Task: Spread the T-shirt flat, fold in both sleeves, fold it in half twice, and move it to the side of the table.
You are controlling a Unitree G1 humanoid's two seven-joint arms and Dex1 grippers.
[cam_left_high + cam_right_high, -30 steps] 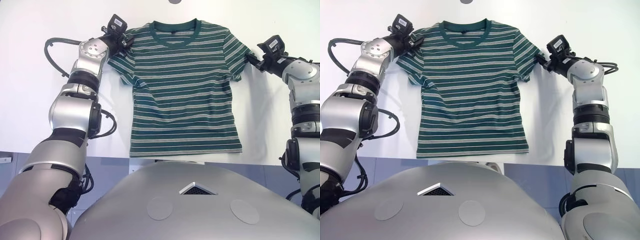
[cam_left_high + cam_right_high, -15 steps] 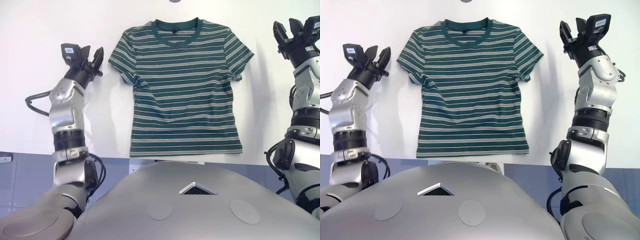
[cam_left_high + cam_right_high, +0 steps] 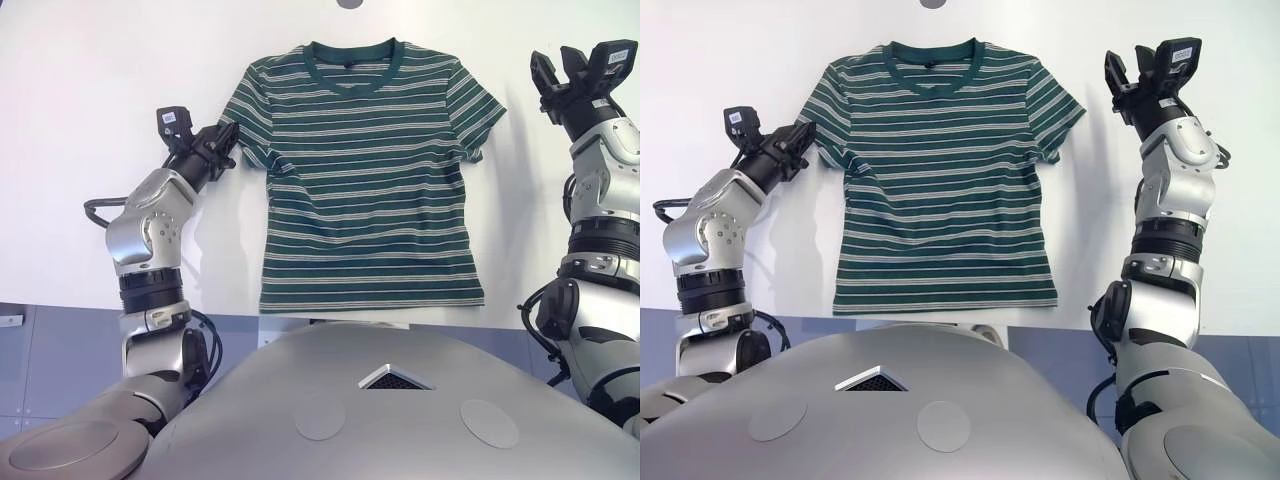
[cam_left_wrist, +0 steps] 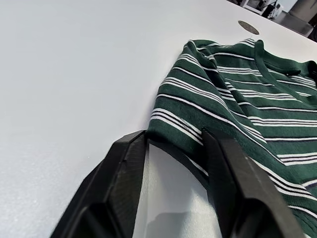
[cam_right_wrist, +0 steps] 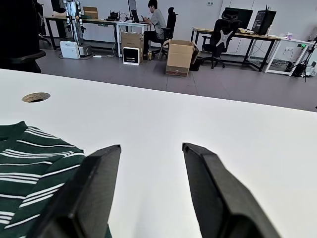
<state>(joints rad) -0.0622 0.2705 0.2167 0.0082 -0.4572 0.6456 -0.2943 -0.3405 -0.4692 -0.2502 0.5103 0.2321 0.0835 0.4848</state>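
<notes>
The whole T-shirt lies inside the head picture's edges, but we lose part of its sleeve (image 4: 184, 116) behind the left gripper (image 4: 174, 137).

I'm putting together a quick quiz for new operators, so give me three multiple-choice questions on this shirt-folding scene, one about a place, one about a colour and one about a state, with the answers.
1. Where is the left gripper?
A) at the collar
B) at the sleeve edge of the T-shirt, on the robot's left
C) at the bottom hem

2. What colours is the T-shirt?
A) red and white
B) plain blue
C) green with white stripes

3. How does the right gripper stand?
A) jaws open, clear of the shirt
B) shut on a sleeve
C) shut on the collar

Answers: B, the left wrist view shows its open jaws flanking the sleeve hem; C, the stripes are plain in the head views; A, its jaws stand apart over the bare table beside the shirt.
</notes>
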